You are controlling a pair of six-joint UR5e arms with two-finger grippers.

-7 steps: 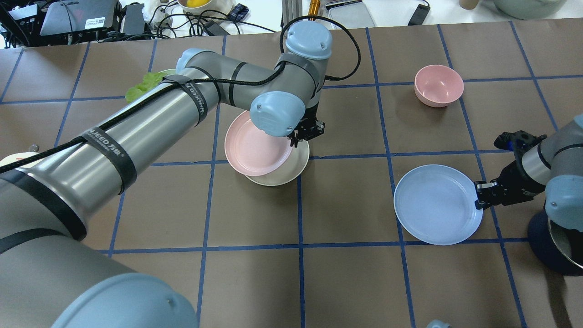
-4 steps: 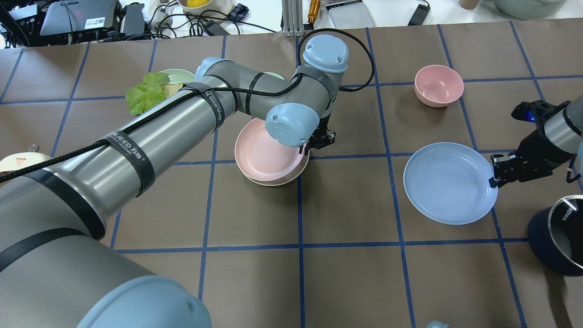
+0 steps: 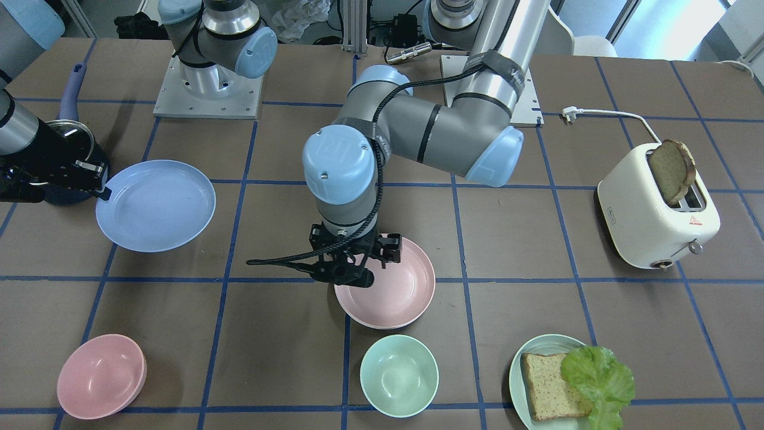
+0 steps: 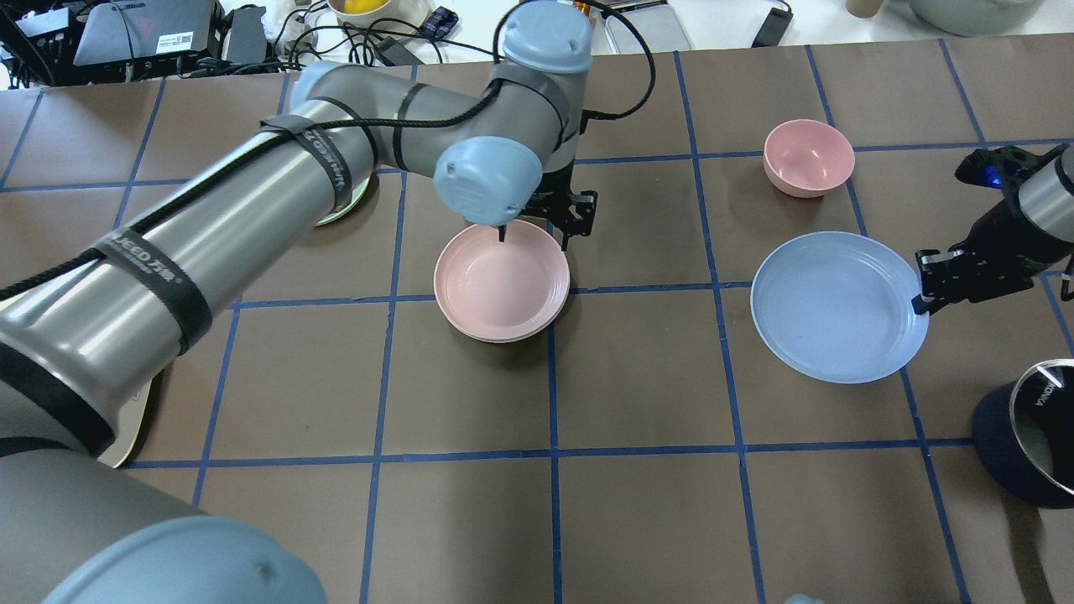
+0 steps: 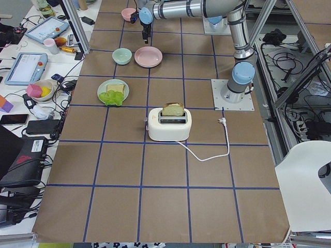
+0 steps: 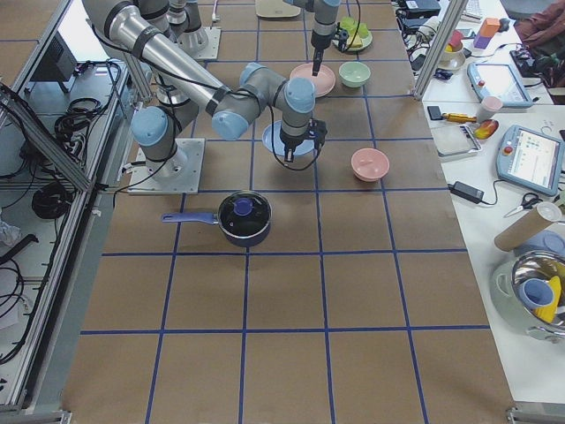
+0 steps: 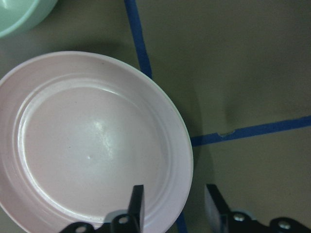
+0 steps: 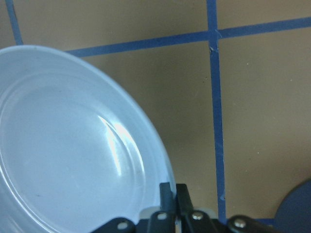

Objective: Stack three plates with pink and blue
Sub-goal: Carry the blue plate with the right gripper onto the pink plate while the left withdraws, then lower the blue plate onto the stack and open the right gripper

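Right gripper (image 4: 923, 295) tight on blue plate (image 4: 831, 310) rim, left gripper (image 7: 175, 204) spread above pink plate (image 7: 92, 145).

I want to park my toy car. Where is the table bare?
Bare: the squares between the round pale pink plastic plate and the round light blue plastic plate, and between pink plate and cream toaster. Crowded: by the mint-green bowl.

"KONKA" on dark pot (image 4: 1003, 440)

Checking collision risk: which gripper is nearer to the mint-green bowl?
Left. The left gripper hangs over the rim of the pink plate beside the mint-green bowl; the right gripper grips the blue plate far across the table.
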